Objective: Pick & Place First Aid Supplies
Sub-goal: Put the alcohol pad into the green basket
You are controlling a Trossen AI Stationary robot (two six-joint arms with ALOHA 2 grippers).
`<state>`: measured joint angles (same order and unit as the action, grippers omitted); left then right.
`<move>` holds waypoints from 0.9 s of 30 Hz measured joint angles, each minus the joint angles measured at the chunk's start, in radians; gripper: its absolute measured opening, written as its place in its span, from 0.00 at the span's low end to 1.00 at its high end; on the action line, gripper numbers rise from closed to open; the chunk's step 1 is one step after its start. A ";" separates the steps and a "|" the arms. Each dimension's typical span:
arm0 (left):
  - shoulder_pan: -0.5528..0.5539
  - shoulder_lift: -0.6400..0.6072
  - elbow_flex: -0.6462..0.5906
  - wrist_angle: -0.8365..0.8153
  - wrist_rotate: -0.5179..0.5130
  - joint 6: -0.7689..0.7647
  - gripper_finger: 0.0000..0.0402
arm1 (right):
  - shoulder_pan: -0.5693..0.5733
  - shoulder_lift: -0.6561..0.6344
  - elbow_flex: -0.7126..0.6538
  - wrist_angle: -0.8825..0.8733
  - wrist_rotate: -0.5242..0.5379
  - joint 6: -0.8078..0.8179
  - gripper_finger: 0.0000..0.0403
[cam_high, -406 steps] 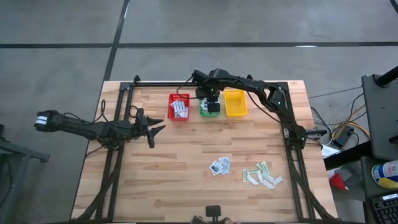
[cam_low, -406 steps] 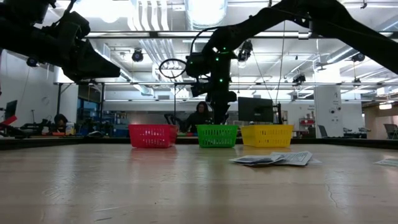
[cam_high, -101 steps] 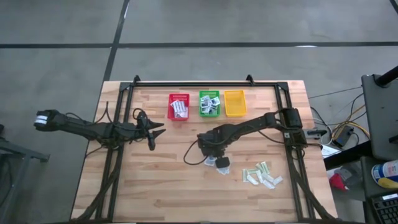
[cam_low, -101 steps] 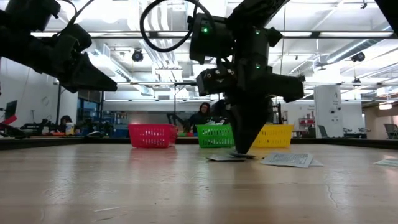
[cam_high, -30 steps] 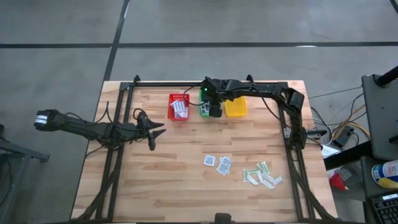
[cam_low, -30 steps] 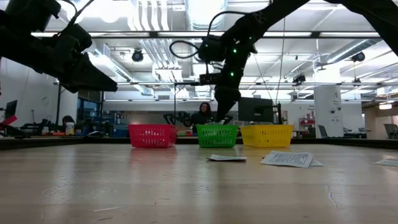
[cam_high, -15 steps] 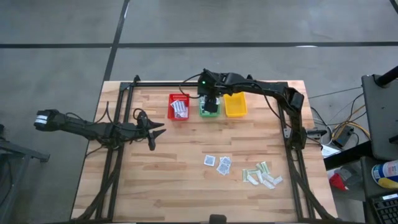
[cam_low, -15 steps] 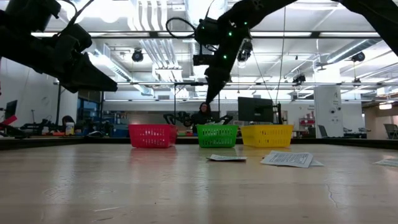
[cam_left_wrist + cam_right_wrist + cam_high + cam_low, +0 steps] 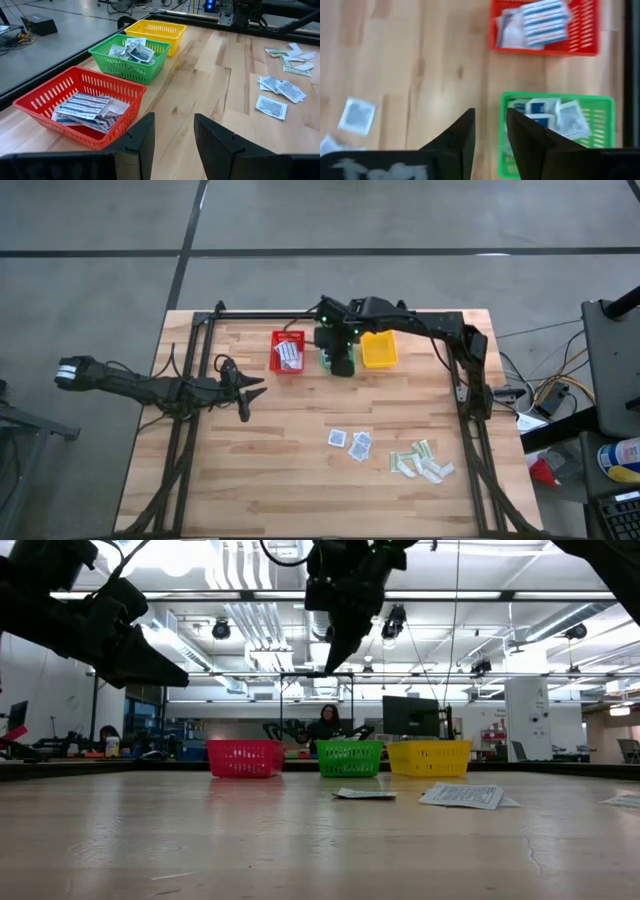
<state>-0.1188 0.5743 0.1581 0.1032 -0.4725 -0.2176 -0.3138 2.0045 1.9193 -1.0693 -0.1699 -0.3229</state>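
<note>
High view shows my right end effector (image 9: 342,365) empty, fingers narrowly apart, over the green basket (image 9: 326,360); the loose square packets (image 9: 350,442) lie nearer me, closer to it than to the open left end effector (image 9: 243,387).

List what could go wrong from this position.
The right gripper hangs above the green basket, already heaped with square packets; further drops might spill over the rim. Two loose square packets overlap on the table, so a pick might lift both. The pale green strips are piled, risking the same.
</note>
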 joint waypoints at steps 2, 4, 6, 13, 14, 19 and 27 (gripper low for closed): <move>0.000 0.000 0.000 0.000 0.000 0.000 0.33 | 0.023 0.000 0.005 -0.027 -0.008 -0.018 0.24; 0.000 0.000 0.000 0.000 0.000 0.000 0.33 | 0.043 -0.001 0.002 -0.039 -0.047 -0.026 0.23; 0.000 0.000 0.000 0.000 0.000 0.001 0.33 | 0.066 -0.003 -0.007 -0.048 -0.098 -0.026 0.21; 0.000 0.000 -0.001 0.000 0.000 0.008 0.33 | 0.147 -0.004 -0.024 -0.106 -0.153 -0.024 0.17; 0.000 0.000 -0.001 0.000 0.000 0.011 0.33 | 0.160 -0.004 -0.027 -0.110 -0.153 -0.025 0.17; 0.000 0.000 -0.006 0.001 0.000 0.012 0.33 | 0.218 -0.005 -0.063 -0.108 -0.156 -0.025 0.15; 0.000 -0.001 -0.034 -0.001 0.000 -0.020 0.33 | 0.293 -0.005 -0.158 -0.062 -0.156 0.031 0.15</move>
<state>-0.1184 0.5738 0.1243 0.1025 -0.4721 -0.2375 -0.0210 1.9999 1.7615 -1.1314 -0.3256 -0.2916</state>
